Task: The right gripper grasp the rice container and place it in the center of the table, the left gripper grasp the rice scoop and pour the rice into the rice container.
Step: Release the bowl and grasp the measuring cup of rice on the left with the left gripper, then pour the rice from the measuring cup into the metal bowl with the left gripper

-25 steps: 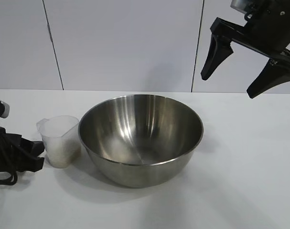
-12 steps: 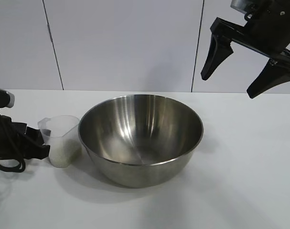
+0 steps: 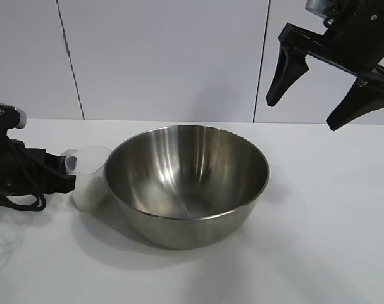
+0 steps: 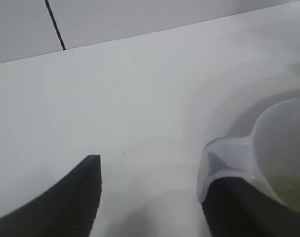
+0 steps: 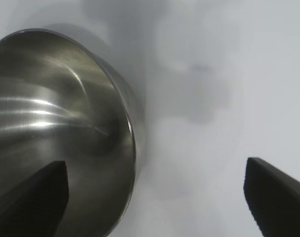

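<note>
the surface is a plain white matte tabletop, wide and flat, meeting a pale wall of smooth panels split by thin dark vertical seams. near its middle sits the bowl, a deep round vessel of shiny brushed steel with a thin rim, its inside streaked with soft reflections; in the right wrist view its curved wall and rim fill one side. just beside the bowl, toward the left arm, is the cup, small, frosted and translucent, with tapered sides and a little lip tab; whether it touches the bowl cannot be told. a low layer of white rice shows through its lower part, and in the left wrist view the grains lie at the bottom. the left gripper lies low at the cup's outer side, black with ribbed wedge-shaped fingers spread wide; one finger is at the cup's lip tab, the other well apart over bare surface, so it is not clamped on the cup. the right gripper hangs high above the surface, beyond the bowl's right side, its two pointed black fingers spread wide and holding nothing.
</note>
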